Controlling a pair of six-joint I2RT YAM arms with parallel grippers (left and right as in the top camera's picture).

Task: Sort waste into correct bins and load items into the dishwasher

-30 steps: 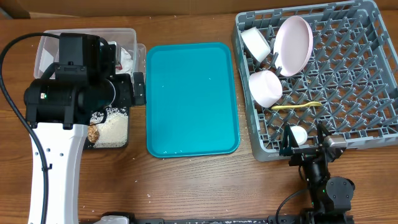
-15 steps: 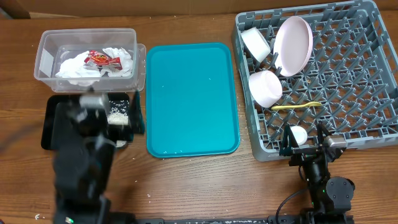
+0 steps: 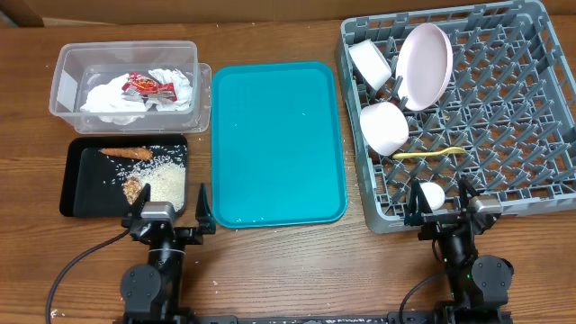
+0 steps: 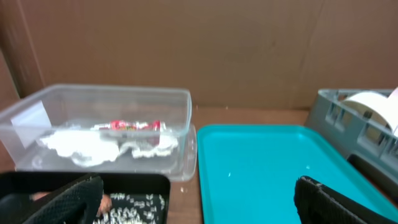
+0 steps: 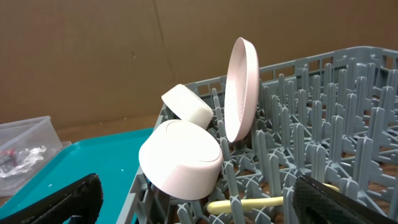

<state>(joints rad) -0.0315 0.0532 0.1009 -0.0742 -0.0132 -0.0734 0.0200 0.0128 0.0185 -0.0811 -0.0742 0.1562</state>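
Note:
The clear tub (image 3: 63,81) holds the red wrapper (image 3: 148,86) and white napkins (image 3: 108,99). The black tray (image 3: 72,189) holds rice (image 3: 166,180), the orange stick (image 3: 126,153) and the brown chunk (image 3: 135,190). The grey rack (image 3: 504,108) holds the plate (image 3: 425,65), two bowls (image 3: 369,63) (image 3: 384,128), the yellow spoon (image 3: 427,154) and the small cup (image 3: 433,194). My left gripper (image 3: 169,209) is open and empty at the table's front, near the black tray. My right gripper (image 3: 441,209) is open and empty at the rack's front edge.
The teal tray (image 3: 274,144) lies between the bins and the rack, with a few rice grains on it. It also shows in the left wrist view (image 4: 261,162) beside the tub (image 4: 180,99). Brown cardboard stands along the back.
My left arm has pulled back from over the tub and black tray to the table's front edge, uncovering both bins. The right arm has not moved.

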